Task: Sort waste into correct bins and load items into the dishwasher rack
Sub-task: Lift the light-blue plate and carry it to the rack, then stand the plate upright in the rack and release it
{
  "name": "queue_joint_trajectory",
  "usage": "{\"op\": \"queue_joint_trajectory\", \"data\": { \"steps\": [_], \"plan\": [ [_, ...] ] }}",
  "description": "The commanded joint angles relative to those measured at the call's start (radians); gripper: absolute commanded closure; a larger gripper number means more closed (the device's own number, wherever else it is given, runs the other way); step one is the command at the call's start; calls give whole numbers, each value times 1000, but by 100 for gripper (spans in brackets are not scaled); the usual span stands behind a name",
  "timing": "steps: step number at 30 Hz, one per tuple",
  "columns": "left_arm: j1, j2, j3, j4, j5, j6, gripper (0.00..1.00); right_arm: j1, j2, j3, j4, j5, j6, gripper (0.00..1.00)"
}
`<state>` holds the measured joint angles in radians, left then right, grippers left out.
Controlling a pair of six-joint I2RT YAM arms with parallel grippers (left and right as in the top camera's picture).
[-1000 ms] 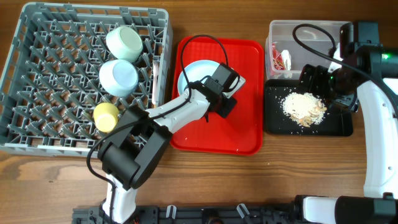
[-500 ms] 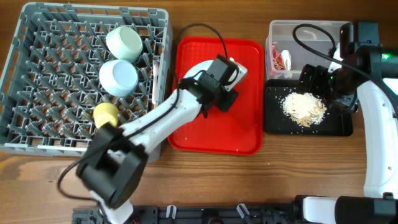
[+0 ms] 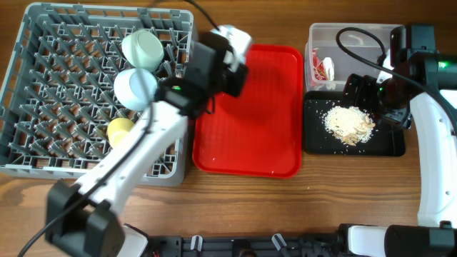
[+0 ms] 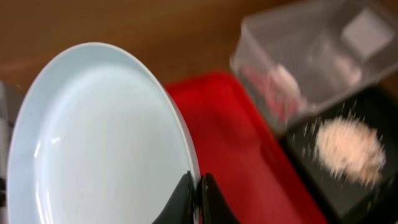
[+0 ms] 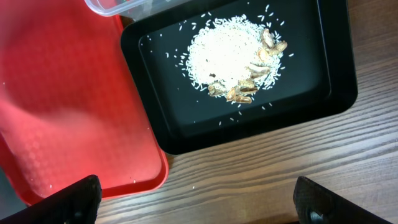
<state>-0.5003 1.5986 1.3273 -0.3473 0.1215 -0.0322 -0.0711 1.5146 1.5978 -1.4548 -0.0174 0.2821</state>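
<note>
1. White and glossy, the round plate (image 4: pixel 99 137) is pinched at its rim between the left fingers (image 4: pixel 180 208), which are closed narrowly on it. It is carried in the air, tilted nearly on edge.
2. In the overhead view the plate is seen near the far corner where the large grey plastic dishwasher rack (image 3: pixel 107 8), with its lattice of upright pegs, is met by the flat red serving tray (image 3: pixel 250 135).
3. The step in hand is judged to be the loading of the plate into the rack. It is best done with the plate kept upright and lowered so that its rim is slotted between two peg rows, away from the two pale bowls (image 3: pixel 136 87) and the small yellow cup (image 3: pixel 121 132) lying there.
4. The grip should be released only once the plate is borne by the pegs, since a thin rim pinch is likely to let it swing or slip.
5. The right fingers (image 5: pixel 62 199) are spread wide and nothing is held in them. They are positioned by the shallow black rectangular tray (image 5: pixel 336 93), where the heap of white rice-like scraps (image 5: pixel 224 53) lies, well apart from the plate.
</note>
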Motion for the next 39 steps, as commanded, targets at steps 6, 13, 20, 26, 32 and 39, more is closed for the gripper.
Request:
{"op": "queue_joint_trajectory", "data": {
  "steps": [6, 13, 20, 26, 32, 39],
  "plan": [
    [302, -77, 13, 89, 439, -384, 96, -1, -6, 7, -3, 17, -20, 0],
    [433, -25, 13, 90, 596, -426, 96, -1, -6, 7, -2, 17, -20, 0],
    [497, 48, 13, 90, 705, -426, 96, -1, -6, 7, -5, 17, -20, 0],
    [520, 92, 13, 89, 671, -424, 88, -1, -6, 7, -5, 17, -20, 0],
    [527, 99, 13, 90, 559, -417, 73, -1, -6, 7, -5, 17, -19, 0],
    [534, 89, 13, 89, 531, -349, 66, -1, -6, 7, -5, 15, -17, 0]
  ]
}}
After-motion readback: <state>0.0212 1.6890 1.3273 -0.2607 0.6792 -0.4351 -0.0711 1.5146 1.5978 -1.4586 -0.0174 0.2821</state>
